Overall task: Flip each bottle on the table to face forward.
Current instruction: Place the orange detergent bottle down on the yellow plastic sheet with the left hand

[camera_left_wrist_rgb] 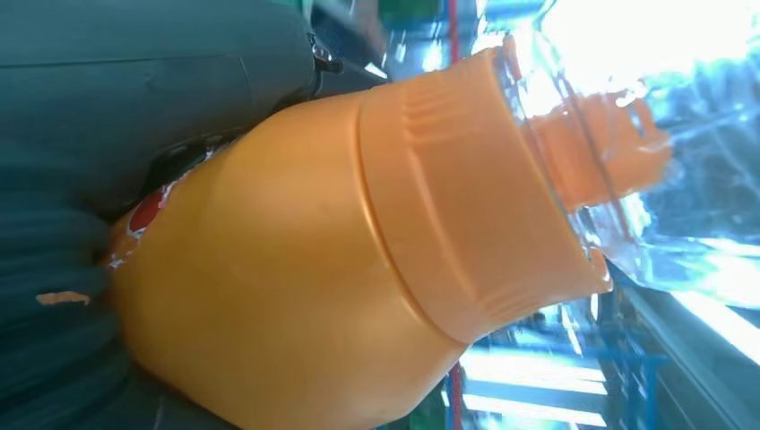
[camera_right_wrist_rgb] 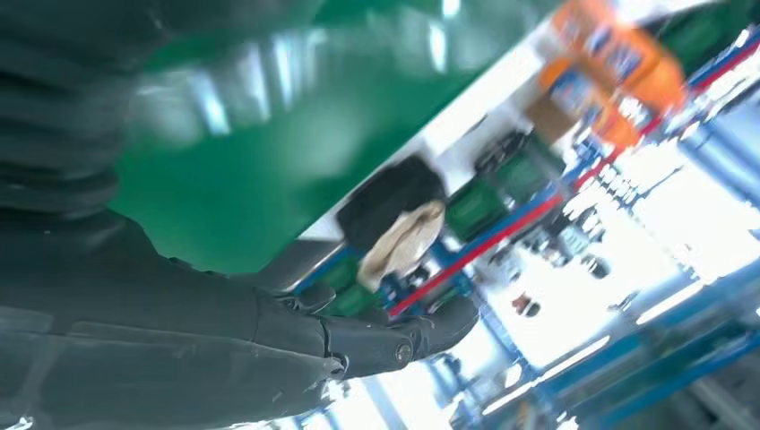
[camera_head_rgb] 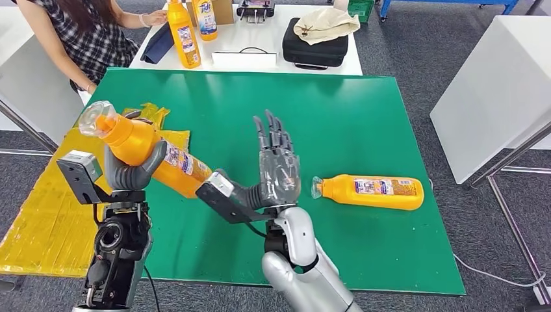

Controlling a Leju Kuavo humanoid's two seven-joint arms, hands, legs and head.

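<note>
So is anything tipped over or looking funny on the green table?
Yes: one orange plastic bottle lies on its side on the green table, apart from both hands. The left hand holds another orange bottle tilted in the air. Nothing looks spilled.

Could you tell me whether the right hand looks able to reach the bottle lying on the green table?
Probably yes: the right hand is open and holds nothing, and the lying bottle sits just beside it with nothing between.

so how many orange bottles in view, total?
4. One held in the left hand: held bottle. One lying on the green mat: lying bottle. Two upright on the white table: near bottle, far bottle.
</note>
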